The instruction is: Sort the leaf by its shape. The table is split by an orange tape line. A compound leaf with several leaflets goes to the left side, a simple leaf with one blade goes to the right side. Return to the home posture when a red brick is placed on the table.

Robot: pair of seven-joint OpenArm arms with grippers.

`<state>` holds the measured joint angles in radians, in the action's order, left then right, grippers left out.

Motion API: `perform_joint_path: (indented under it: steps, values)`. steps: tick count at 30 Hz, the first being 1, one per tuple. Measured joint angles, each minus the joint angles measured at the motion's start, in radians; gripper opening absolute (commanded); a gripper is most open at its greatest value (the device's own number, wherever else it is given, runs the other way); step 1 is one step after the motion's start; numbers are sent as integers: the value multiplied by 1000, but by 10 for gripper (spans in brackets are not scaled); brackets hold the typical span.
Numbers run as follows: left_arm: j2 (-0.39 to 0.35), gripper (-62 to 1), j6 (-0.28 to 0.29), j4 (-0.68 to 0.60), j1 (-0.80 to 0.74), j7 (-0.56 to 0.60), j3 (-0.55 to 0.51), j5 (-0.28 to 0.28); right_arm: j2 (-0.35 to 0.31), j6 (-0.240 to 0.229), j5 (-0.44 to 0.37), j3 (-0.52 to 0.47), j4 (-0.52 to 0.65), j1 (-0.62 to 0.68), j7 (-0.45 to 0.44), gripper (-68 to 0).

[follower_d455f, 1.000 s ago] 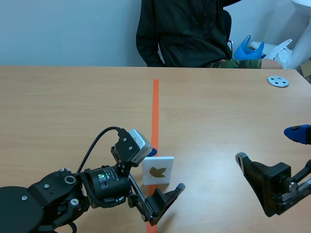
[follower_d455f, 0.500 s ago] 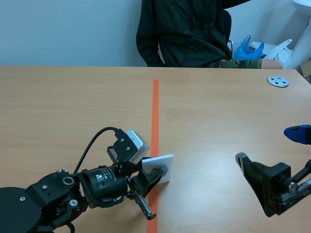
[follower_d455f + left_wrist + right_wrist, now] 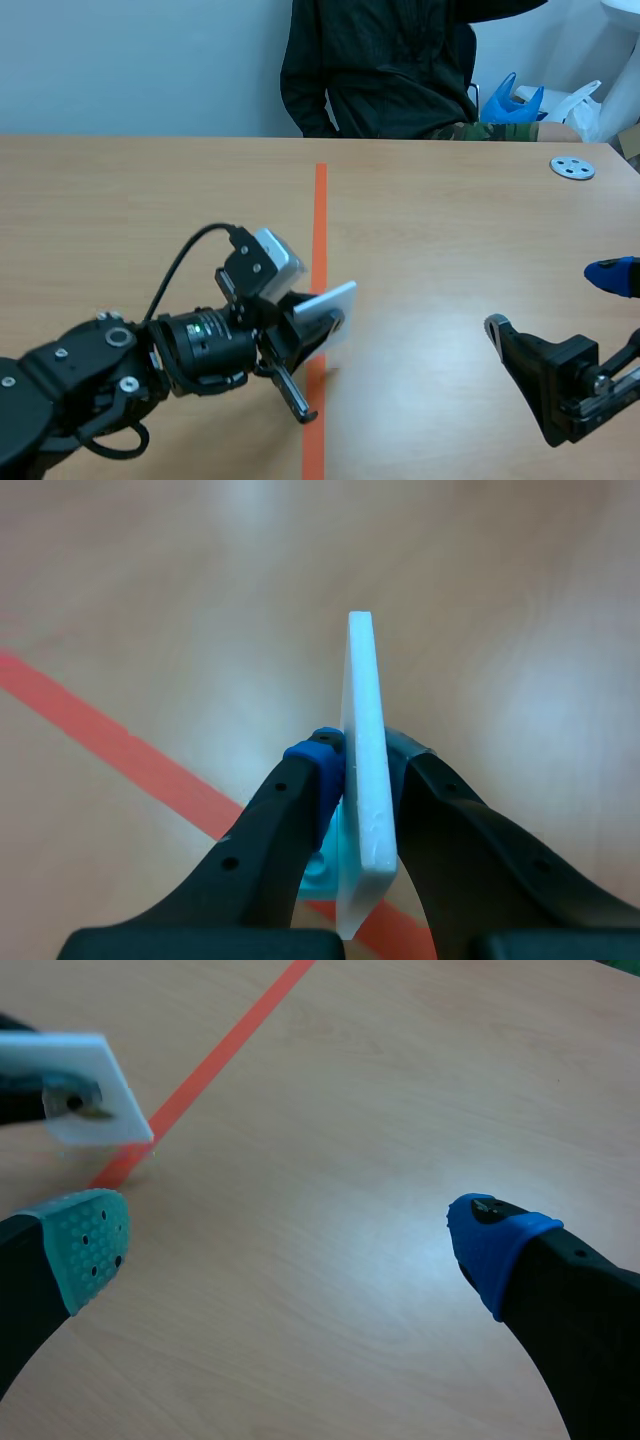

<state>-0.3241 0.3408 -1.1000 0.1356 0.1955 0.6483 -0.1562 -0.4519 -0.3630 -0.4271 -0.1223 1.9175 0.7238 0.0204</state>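
White flat square card (image 3: 328, 305) is pinched in the left claw (image 3: 362, 752). The two black fingers press on its two flat faces, one on each side, with a blue pad (image 3: 314, 754) touching one face. The card is held up above the light brown wooden bench (image 3: 150, 200). It hangs over the long orange tape line (image 3: 320, 220), closer to the near edge of the bench than to the far edge. From the left wrist view only the thin edge of the card shows. I cannot tell what picture is on it.

The right claw (image 3: 290, 1245) is wide open and holds nothing. It sits low by the near right corner of the bench, well apart from the card.

A small grey round disc (image 3: 572, 167) lies by the far right corner. A person in a dark top (image 3: 380, 70) sits at the far edge.
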Motion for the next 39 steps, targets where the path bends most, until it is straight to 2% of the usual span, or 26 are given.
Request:
perform_joint_path:
  steps: [3, 5, 10, 13, 19, 23, 27, 39]
  values:
    - [-26, -580, -1, -105, -21, -48, -84, -59, 0, 0, 0, 0, 0, 0, 0, 4]
    - [-32, -580, -5, -149, -40, -81, -155, -75, 0, 0, 0, 0, 0, 0, 0, 4]
    - [-31, -580, -13, -175, -73, -112, -326, -113, 0, 0, 0, 0, 0, 0, 0, 4]
    - [-31, -580, -58, -172, -75, -133, -405, -141, 0, 0, 0, 0, 0, 0, 0, 4]
    - [-44, -579, -138, -157, -74, -146, -520, -145, 0, 0, 0, 0, 0, 0, 0, 4]
    - [-70, -579, -196, -99, -74, -146, -542, -230, 0, 0, 0, 0, 0, 0, 0, 4]
    - [-90, -577, -237, 8, -73, -103, -558, -278, 0, 0, 0, 0, 0, 0, 0, 4]
    - [-99, -577, -243, 344, 62, 27, -558, -288, 0, 0, 0, 0, 0, 0, 0, 4]
